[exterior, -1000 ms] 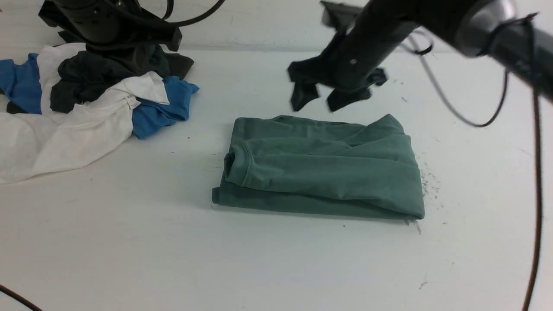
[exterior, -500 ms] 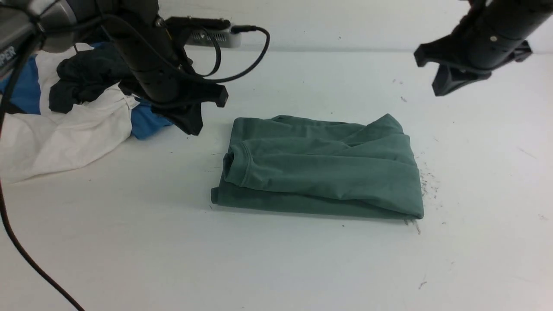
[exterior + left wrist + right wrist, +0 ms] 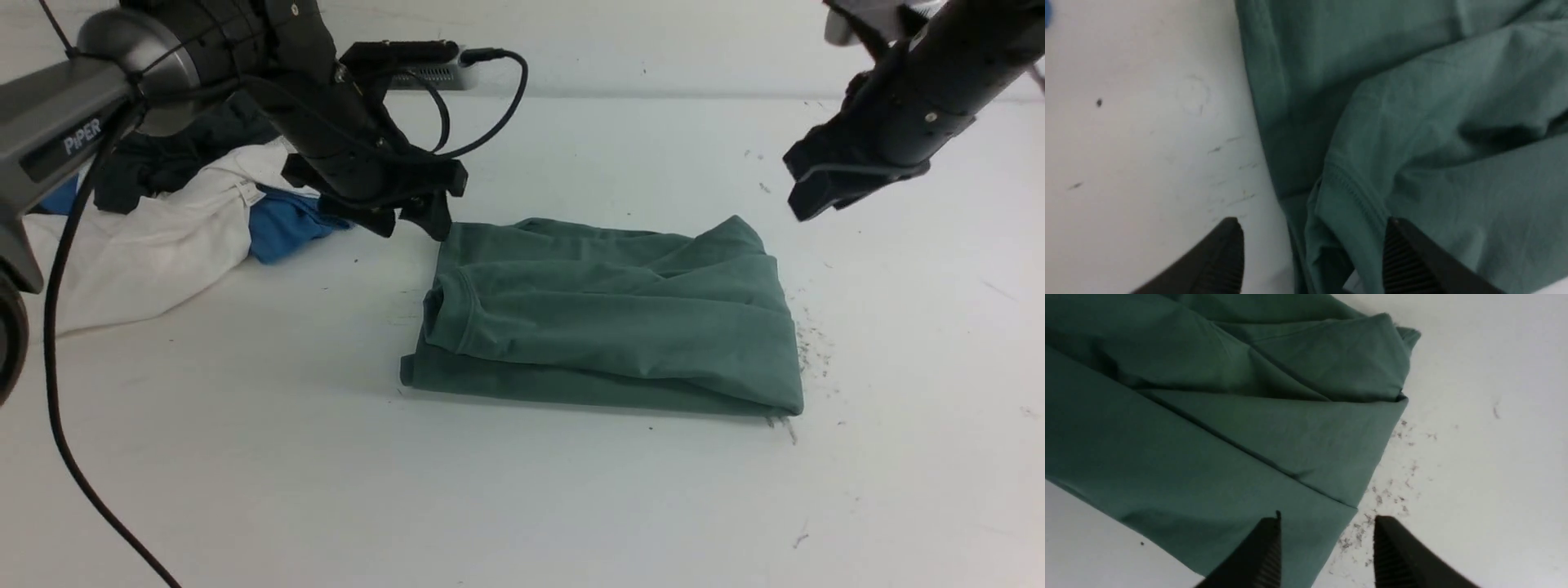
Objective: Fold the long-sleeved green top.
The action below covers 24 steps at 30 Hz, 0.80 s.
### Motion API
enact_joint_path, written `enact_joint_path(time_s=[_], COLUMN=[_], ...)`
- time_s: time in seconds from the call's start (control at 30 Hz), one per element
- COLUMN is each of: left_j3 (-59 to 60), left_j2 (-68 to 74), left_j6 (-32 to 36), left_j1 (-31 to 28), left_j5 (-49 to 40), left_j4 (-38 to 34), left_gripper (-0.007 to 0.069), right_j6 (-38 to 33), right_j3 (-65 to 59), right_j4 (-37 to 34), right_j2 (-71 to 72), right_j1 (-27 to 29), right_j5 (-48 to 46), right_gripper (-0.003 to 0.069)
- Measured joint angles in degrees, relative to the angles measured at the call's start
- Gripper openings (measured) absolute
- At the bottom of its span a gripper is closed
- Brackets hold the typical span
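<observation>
Front view: the left gripper (image 3: 408, 227), spread wide and empty, has been brought to the folded green long-sleeved top (image 3: 604, 318), the right gripper (image 3: 1329, 522) likewise parted and empty, so another fold is suggested.

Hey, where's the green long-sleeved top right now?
In the front view the green long-sleeved top lies folded mid-table, right of the clothes pile, with the left gripper by its far-left corner.

Black left arm (image 3: 326, 122), grey PiPER-marked link (image 3: 57, 143), looping black cable (image 3: 500, 102).
</observation>
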<state>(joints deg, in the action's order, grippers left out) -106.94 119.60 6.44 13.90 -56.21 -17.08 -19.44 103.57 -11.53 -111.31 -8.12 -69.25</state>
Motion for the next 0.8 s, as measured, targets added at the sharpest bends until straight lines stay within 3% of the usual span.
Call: enact_joint_path(time_s=[0.13, 0.43, 0.53, 0.7, 0.8], left_j3=[0.00, 0.00, 0.00, 0.00, 0.00], left_j2=[3.59, 8.95, 9.03, 9.03, 8.92], left_j6=[1.34, 8.79, 10.31, 10.86, 10.86], left_j1=[0.00, 0.55, 1.12, 1.27, 1.15], left_j5=[4.93, 7.95, 7.96, 6.47, 4.85], left_j4=[-5.19, -13.34, -13.74, -13.97, -13.97], left_gripper=[0.0469, 0.0453, 0.0354, 0.0067, 0.0019], right_j6=[-0.25, -5.54, -6.25, -9.00, -11.78], right_j3=[-0.08, -0.08, -0.08, -0.08, -0.08], right_j4=[-2.85, -4.15, -3.45, -2.90, -2.90], right_j2=[-3.33, -5.27, -6.40, -7.97, -8.35], right_j1=[0.00, -0.99, -1.06, -1.06, -1.06], right_j5=[1.74, 5.51, 6.04, 7.78, 9.77], right_gripper=[0.0428, 0.0448, 0.0448, 0.0449, 0.0449])
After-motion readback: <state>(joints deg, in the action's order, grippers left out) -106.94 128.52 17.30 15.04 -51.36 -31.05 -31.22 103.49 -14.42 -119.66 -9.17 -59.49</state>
